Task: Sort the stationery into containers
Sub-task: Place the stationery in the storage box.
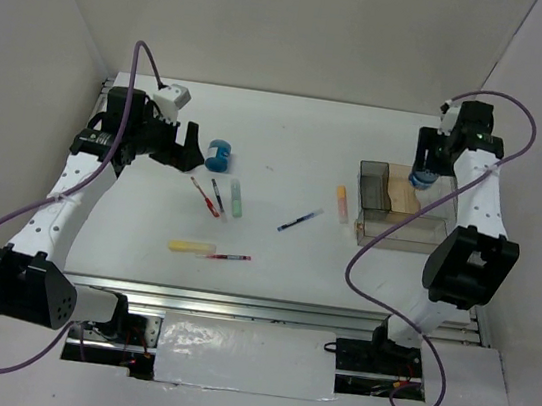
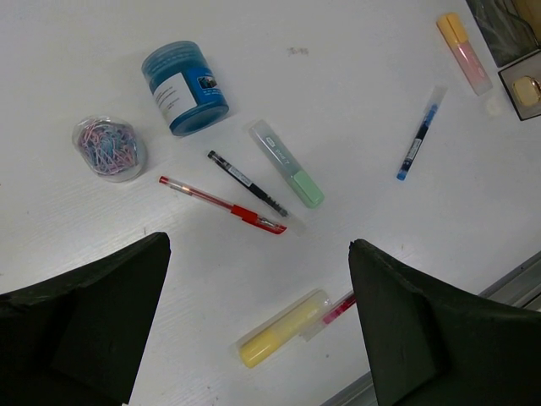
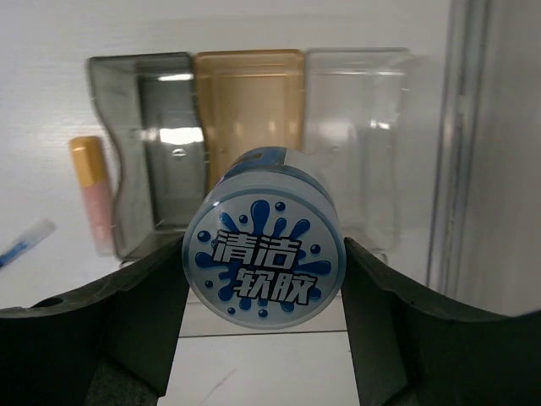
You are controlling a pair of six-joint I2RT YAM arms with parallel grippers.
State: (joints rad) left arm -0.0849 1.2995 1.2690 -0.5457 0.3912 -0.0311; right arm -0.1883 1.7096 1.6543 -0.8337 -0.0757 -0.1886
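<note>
My right gripper (image 3: 264,292) is shut on a round blue tub with a printed lid (image 3: 264,249) and holds it above the clear box (image 3: 254,127), which has grey, amber and clear compartments. In the top view that gripper (image 1: 424,176) is over the box (image 1: 419,229). My left gripper (image 1: 190,147) is open and empty, above the table, beside a second blue tub (image 1: 219,155). In its wrist view, the gripper (image 2: 259,249) looks down on that tub (image 2: 186,87), a red pen (image 2: 221,204), a black pen (image 2: 247,183), a green highlighter (image 2: 287,163), a blue pen (image 2: 418,135), an orange highlighter (image 2: 463,51) and a yellow highlighter (image 2: 281,327).
A small clear jar of coloured paper clips (image 2: 110,148) stands left of the blue tub. Another red pen (image 1: 229,257) lies against the yellow highlighter (image 1: 191,247) near the table's front rail (image 1: 266,308). White walls close in the left, back and right.
</note>
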